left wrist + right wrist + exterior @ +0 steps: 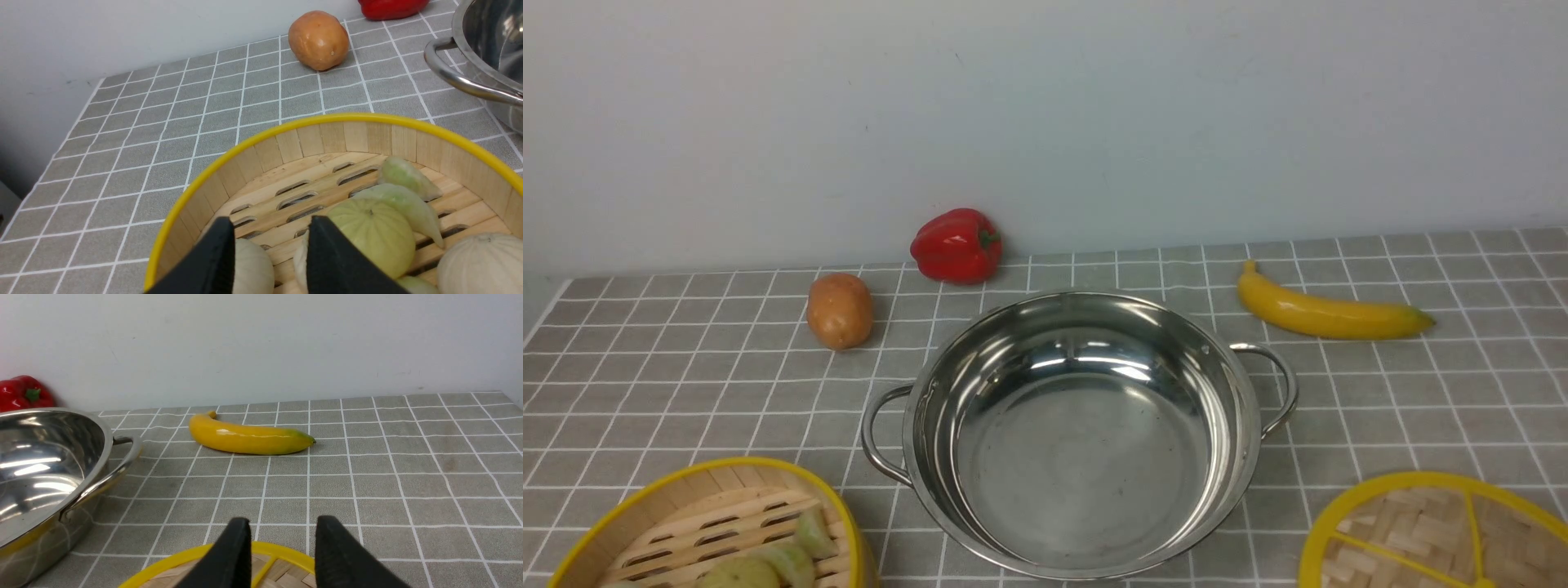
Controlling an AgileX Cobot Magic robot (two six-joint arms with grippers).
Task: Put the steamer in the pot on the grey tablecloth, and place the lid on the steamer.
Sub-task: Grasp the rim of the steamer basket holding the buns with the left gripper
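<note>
Steamer (678,494) sat on the grey tablecloth (686,384) at the near left corner of the counter, just beside the pot's left handle (874,433) and not yet in the pot (1086,457), which stood empty in the middle. In the left wrist view the left gripper (271,222) hung over the basket (347,136) with its fingers (212,261) spread and holding nothing, their tips above the pale buns (372,237) rather than astride the wall. The step in hand looked to be the grasp on the steamer, and it would go best if the fingers shifted to the yellow rim, one inside and one outside the bamboo wall, in a gap free of buns. A firm pinch and a level lift would probably keep the food from rolling. The carry would need to clear the looped handle, and since the basket seemed only a little narrower than the pot, it should be centred before lowering straight down. The right gripper (282,520) hovered over the near rim of the lid (184,557), fingers likewise apart and empty; the lid (1429,535) lay flat at the near right, well apart from the steamer. The potato (840,310), red pepper (956,245) and banana (1331,314) lay behind, out of the likely path.
</note>
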